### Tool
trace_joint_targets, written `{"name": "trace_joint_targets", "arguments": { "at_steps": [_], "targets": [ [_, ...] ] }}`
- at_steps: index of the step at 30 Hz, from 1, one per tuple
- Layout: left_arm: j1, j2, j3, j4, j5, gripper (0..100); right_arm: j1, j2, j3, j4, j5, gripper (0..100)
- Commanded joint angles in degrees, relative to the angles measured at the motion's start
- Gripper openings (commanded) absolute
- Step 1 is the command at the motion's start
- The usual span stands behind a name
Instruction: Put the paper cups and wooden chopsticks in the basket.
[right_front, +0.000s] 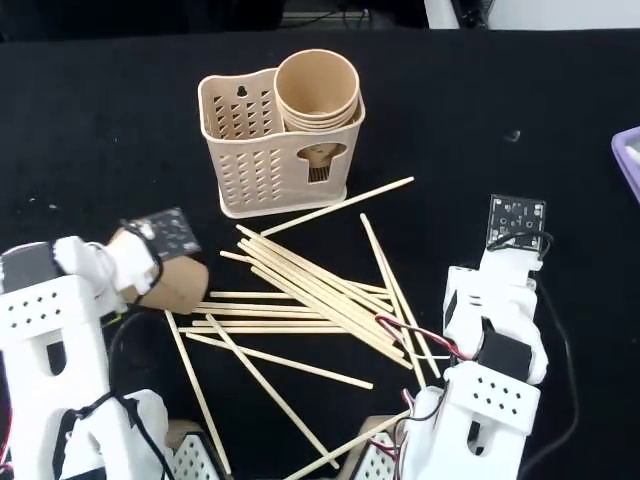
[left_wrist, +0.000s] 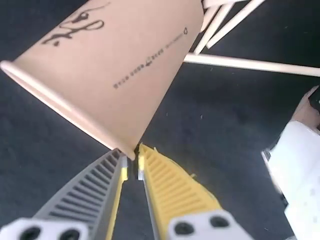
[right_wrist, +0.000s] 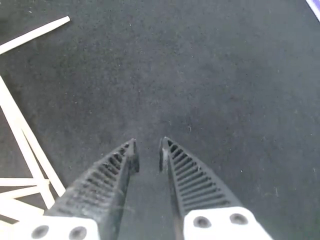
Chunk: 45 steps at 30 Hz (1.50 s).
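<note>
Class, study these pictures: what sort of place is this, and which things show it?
Probably a robotics lab bench: the left arm and right arm fixed at a black-covered table, and a staged sorting set of basket, paper cups and loose chopsticks.

Right gripper (right_wrist: 148, 150) low over the black table cover (right_wrist: 225, 75), pointing at bare cloth. Black ribbed fingers (right_wrist: 102, 182) slightly parted, with a narrow gap at the tips that widens toward the white base. Off to one side, wooden chopsticks (right_wrist: 25, 182), several crossing and overlapping flat on the cloth. One lone stick (right_wrist: 35, 34) farther out, apart from the cluster. Fingertips clear of every stick, touching none of them.
</note>
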Motion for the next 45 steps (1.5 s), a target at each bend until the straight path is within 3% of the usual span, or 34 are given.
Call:
{"name": "trace_joint_targets", "arguments": {
  "at_steps": [1,7,13,18,25,29,31,35,38,45],
  "targets": [
    [9.3,-0.5,0.3,-3.1,2.0,3,-0.7,0.2,-0.3,-0.8,-0.4,8.9],
    [18.9,-0.5,-0.2,-3.0,8.4,6,-0.5,0.2,-0.3,-0.8,-0.4,8.9],
    [21.8,-0.5,-0.2,-3.3,13.6,19,-0.7,0.2,-0.3,-0.8,-0.4,8.9],
    [24.5,-0.6,-0.7,-3.4,13.8,18,-0.7,0.2,-0.3,-1.0,-0.4,8.9],
    [17.0,-0.5,-8.1,-3.3,13.8,14,-0.7,0.2,-0.2,-0.8,-0.4,8.9],
    [16.5,-0.5,-2.4,-3.5,13.8,14,-0.7,0.2,-0.2,-0.9,-0.4,8.9],
    [16.2,-0.6,1.3,-7.3,14.5,14,-0.7,0.2,-0.2,-0.8,-0.4,8.9],
    [13.3,-0.6,6.1,-22.9,26.9,14,-0.7,0.2,-0.2,-0.8,-0.4,8.9],
    [12.3,-0.6,9.8,-31.7,30.6,14,-0.7,0.2,-0.2,-0.8,-0.4,8.9],
    [12.5,-0.6,15.1,-35.6,33.7,14,-0.8,0.2,-0.2,-1.0,-0.2,8.9]
  ]
}}
